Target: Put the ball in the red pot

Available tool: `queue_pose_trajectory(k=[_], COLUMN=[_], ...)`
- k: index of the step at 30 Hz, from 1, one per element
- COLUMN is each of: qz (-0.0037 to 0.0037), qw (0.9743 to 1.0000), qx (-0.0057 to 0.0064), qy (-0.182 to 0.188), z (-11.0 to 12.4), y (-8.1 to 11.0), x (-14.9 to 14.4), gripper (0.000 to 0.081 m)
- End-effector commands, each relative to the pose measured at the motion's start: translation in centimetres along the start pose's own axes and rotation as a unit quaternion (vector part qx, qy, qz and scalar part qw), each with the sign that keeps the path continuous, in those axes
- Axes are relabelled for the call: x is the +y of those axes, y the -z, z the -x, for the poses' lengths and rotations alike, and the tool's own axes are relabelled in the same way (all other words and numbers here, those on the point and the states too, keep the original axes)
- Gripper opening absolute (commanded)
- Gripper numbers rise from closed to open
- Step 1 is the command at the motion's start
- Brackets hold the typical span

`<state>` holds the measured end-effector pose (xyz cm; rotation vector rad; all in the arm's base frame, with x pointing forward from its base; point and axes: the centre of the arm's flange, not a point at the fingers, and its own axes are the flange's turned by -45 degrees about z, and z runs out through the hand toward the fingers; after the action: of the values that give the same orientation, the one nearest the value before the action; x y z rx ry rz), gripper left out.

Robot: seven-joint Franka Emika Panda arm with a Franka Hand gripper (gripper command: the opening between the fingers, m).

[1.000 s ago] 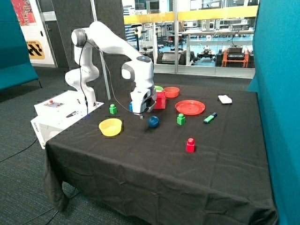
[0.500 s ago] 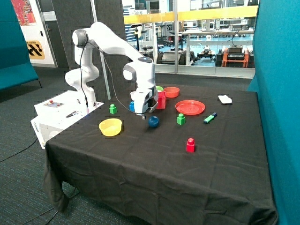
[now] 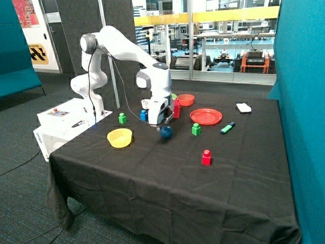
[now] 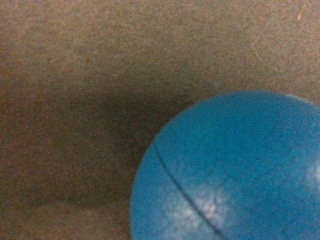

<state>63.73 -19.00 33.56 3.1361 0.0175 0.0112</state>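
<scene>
The dark blue ball point(image 3: 166, 132) lies on the black tablecloth between the yellow bowl and a green block. My gripper point(image 3: 159, 125) hangs just above the cloth, close beside the ball on the yellow bowl's side. In the wrist view the ball point(image 4: 230, 170) fills a large part of the picture, very near, with bare cloth beside it. The red pot point(image 3: 175, 108), a square-sided box, stands right behind the gripper and is partly hidden by it.
A yellow bowl point(image 3: 120, 137), a flat red plate point(image 3: 206, 116), a shallow red bowl point(image 3: 186, 99), two green blocks point(image 3: 196, 129) point(image 3: 122, 118), a small blue block point(image 3: 143, 115), a red block point(image 3: 206, 157), a marker point(image 3: 227, 127) and a white object point(image 3: 244, 107) lie around.
My gripper has barely moved and is still right beside the ball. The ball has stayed in place.
</scene>
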Motion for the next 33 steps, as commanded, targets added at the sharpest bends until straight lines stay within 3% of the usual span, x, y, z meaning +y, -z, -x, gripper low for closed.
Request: queue_pose_trajectory(k=[1, 33], qz=[-0.00275, -0.00277], qw=[1.0000, 1.0000], qx=[-0.0036, -0.0035], qy=[-0.001, 0.005], z=[-0.2, -0.2], y=[-0.2, -1.4], x=[0.6, -0.2], gripper=[0.0727, 0.0707])
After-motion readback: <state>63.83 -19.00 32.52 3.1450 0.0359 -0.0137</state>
